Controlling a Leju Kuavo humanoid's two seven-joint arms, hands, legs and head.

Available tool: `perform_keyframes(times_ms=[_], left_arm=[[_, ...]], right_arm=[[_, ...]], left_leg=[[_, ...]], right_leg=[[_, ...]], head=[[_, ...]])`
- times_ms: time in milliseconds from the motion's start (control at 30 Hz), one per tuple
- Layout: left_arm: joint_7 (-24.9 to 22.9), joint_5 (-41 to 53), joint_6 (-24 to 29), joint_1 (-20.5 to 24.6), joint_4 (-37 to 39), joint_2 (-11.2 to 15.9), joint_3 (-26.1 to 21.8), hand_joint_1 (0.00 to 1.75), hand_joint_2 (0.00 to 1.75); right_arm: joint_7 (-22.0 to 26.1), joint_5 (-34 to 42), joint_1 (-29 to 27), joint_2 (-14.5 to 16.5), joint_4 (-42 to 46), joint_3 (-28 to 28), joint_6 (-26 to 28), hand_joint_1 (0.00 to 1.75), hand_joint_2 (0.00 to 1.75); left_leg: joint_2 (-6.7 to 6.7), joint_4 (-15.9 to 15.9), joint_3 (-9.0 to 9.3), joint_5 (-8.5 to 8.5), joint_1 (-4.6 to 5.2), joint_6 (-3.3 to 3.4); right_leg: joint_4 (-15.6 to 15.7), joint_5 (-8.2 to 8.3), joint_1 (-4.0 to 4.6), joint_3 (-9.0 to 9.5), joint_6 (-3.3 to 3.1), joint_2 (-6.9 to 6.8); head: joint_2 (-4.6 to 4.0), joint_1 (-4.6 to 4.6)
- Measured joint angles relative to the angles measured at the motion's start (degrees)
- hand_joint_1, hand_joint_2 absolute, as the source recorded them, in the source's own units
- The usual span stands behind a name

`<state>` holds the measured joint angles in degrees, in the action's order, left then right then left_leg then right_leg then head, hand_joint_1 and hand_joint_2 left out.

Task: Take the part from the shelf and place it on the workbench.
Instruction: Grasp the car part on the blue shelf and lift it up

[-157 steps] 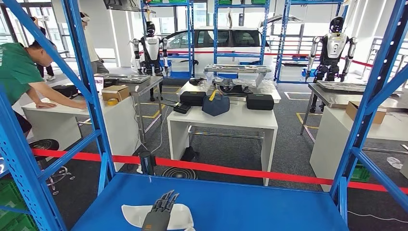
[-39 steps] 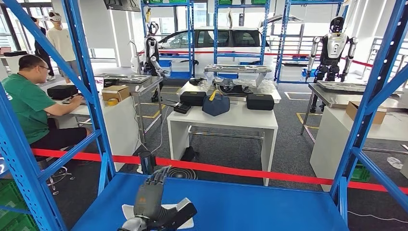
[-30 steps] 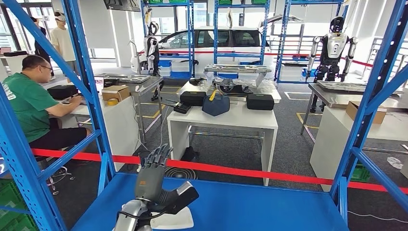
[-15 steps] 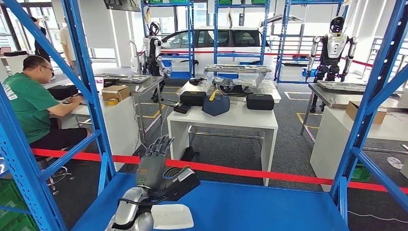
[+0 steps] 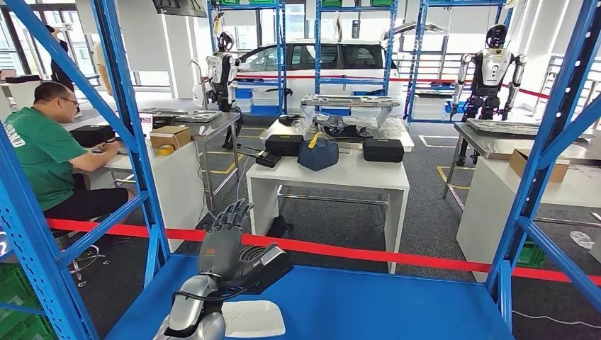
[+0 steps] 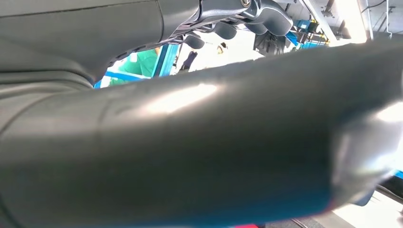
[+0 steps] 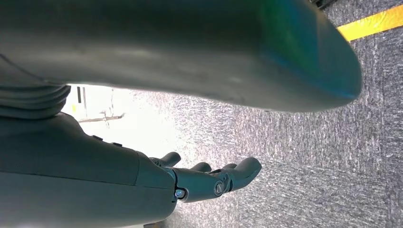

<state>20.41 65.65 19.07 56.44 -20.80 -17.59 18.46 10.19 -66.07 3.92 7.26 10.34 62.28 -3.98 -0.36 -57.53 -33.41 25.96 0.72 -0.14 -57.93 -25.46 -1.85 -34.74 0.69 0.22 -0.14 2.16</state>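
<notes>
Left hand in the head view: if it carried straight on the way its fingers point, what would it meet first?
Probably nothing on the shelf: the left hand points up and away over the blue shelf, toward the red barrier tape beyond. Depth is unclear.

Left hand (image 5: pixel 225 244) raised, seemingly empty.

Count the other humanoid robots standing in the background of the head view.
2. One humanoid robot stands at back left beside the white car; another humanoid robot stands at back right by the red tape. Shelving may hide more.
</notes>
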Motion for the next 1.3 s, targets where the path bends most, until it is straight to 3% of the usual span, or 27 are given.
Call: perform_keyframes(times_ms=[967, 1133, 1233, 1300], left_arm=[[-0.38, 0.77, 0.95, -0.04, 0.81, 0.04, 1.16, 0.00, 0.00], [-0.48, 0.74, 0.88, -0.04, 0.96, 0.21, 1.44, 0.00, 0.00], [-0.48, 0.72, 0.88, -0.03, 0.93, 0.26, 1.47, 0.00, 0.00], [-0.48, 0.70, 0.88, 0.06, 0.88, 0.22, 1.48, 0.00, 0.00]], right_arm=[[0.00, -0.52, 0.00, 0.01, 0.00, 0.02, -0.30, 0.00, 0.00], [0.00, -0.78, 0.00, 0.03, 0.00, 0.02, -0.39, 0.00, 0.00], [0.00, -0.84, 0.01, 0.06, 0.00, 0.02, -0.42, 0.00, 0.00], [0.00, -0.85, 0.01, 0.06, 0.00, 0.02, -0.43, 0.00, 0.00]], left_leg=[[0.00, -0.10, -0.03, 0.06, 0.12, 0.07], [-0.01, -0.36, -0.16, 0.23, 0.49, 0.49], [0.04, 0.00, -0.05, -0.03, 0.55, 1.19], [0.16, 0.72, 0.26, -0.54, 0.28, 1.86]], right_leg=[[0.04, 0.05, -0.05, 0.01, 0.08, -0.01], [0.08, 0.15, -0.32, 0.02, 0.47, -0.02], [0.21, 0.21, -0.59, 0.08, 1.00, -0.03], [-1.91, -1.32, -0.57, -0.81, 1.09, -0.05]], head=[[0.01, 0.00], [0.00, 0.01], [0.01, 0.01], [0.01, -0.02]])
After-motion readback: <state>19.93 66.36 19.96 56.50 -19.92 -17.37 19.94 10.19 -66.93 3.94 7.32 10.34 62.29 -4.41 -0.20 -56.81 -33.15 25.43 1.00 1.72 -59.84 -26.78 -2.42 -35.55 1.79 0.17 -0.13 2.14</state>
